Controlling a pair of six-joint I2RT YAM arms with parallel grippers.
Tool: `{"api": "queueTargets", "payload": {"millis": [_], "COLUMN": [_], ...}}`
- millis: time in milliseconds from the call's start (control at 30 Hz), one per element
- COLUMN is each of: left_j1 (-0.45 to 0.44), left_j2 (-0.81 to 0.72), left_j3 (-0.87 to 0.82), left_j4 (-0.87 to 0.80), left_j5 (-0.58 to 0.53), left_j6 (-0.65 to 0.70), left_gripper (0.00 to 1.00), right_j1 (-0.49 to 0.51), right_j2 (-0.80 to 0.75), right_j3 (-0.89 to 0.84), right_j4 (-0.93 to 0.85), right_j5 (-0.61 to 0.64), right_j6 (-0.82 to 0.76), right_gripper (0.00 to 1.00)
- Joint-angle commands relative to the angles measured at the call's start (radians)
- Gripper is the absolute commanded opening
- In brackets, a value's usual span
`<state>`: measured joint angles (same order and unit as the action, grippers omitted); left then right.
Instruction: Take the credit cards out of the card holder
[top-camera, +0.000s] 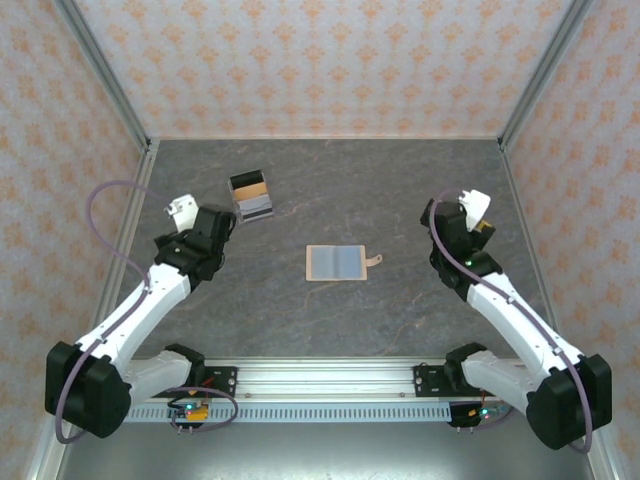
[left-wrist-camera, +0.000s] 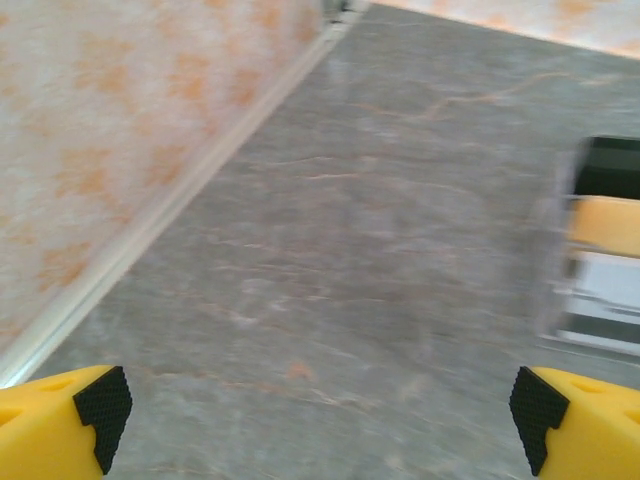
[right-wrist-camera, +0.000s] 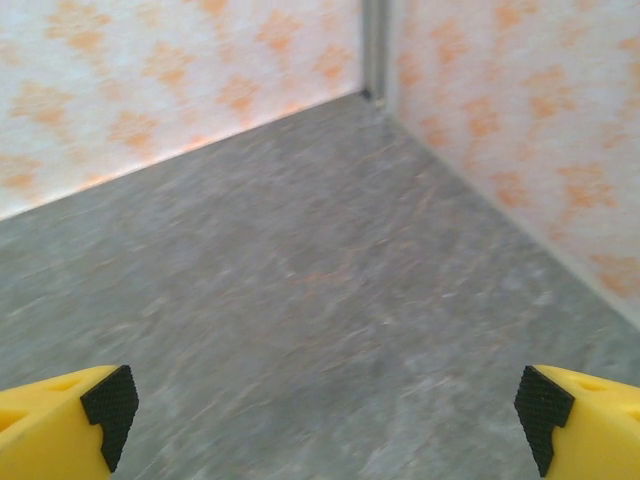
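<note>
grey table (top-camera: 400, 190), card holder (top-camera: 336, 263) spread flat

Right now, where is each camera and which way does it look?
Top external: above, behind the arms, looking down on table, card holder, credit cards; both arms show.
Left wrist: on left arm, facing far left corner; open left gripper shows.
Right wrist: on right arm, facing far right corner; open right gripper shows.
Top and left wrist share the credit cards.

Overhead view; wrist views skimming table (top-camera: 400, 200)
</note>
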<state>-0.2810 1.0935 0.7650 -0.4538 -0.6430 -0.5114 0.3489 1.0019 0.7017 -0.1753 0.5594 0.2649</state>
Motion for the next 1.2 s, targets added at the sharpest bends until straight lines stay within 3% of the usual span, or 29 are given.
{"api": "queueTargets", "payload": {"millis": [0,100,300,467,667,900,1167], "left_j1": [0.049,0.083,0.109,0.150,0.190,0.228,0.226], "left_j2": [-0.032,-0.058,-0.024,0.054,0.107,0.186,0.274], "left_j3": [-0.124,-0.232,-0.305,-0.361,-0.411,-0.410,-0.414], "left_j4": [0.234,0.422,0.640,0.833,1.025,1.126,1.220], "left_j5": [-0.130,-0.097,-0.007,0.157,0.374,0.552,0.580], "left_j6": [0.057,0.146,0.354,0.451,0.516,0.555,0.541], "left_gripper": [1.00,1.00,1.00,1.00,1.00,1.00,1.00], "right_j1": [-0.047,-0.106,-0.165,-0.168,-0.172,-0.192,-0.247], "right_j2": [-0.011,0.044,0.170,0.263,0.345,0.407,0.472], "right_j3": [-0.098,-0.151,-0.215,-0.255,-0.277,-0.314,-0.324], "right_j4": [0.167,0.238,0.382,0.563,0.759,0.929,0.997], "right_j5": [0.121,0.128,0.126,0.067,-0.014,-0.229,-0.339], "right_j6": [-0.015,-0.026,-0.060,-0.153,-0.253,-0.358,-0.328], "right_gripper": [0.99,0.99,1.00,0.99,1.00,1.00,1.00]}}
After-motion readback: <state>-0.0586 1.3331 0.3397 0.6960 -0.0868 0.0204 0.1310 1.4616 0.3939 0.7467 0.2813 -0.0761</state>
